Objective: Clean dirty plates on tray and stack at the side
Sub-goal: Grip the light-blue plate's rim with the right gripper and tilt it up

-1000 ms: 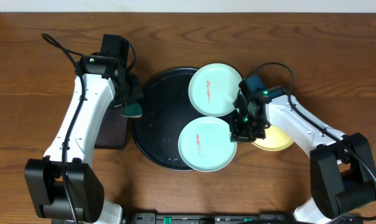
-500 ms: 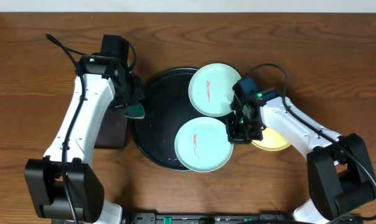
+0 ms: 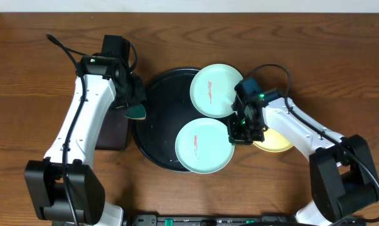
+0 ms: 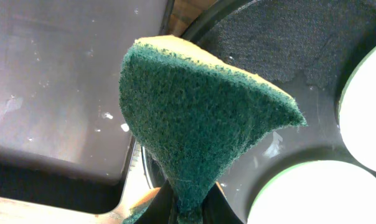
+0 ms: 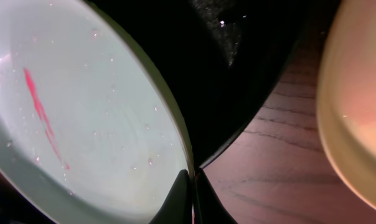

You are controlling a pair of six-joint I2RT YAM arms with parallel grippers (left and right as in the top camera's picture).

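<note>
Two light blue-green plates with red smears sit on the round black tray (image 3: 158,125): one at the back right (image 3: 213,90), one at the front (image 3: 204,145). My right gripper (image 3: 234,134) is shut on the front plate's right rim (image 5: 101,118). A pale yellow plate (image 3: 278,142) lies on the table right of the tray, partly under my right arm, and shows in the right wrist view (image 5: 356,118). My left gripper (image 3: 134,103) is shut on a green and yellow sponge (image 4: 200,118) over the tray's left edge.
A smaller rectangular dark tray (image 3: 114,132) sits left of the round tray, under my left arm; it fills the left of the left wrist view (image 4: 63,87). Bare wooden table (image 3: 315,63) surrounds everything.
The front plate, held by my right gripper, has slid a little to the left on the tray. My left arm has stayed still.
</note>
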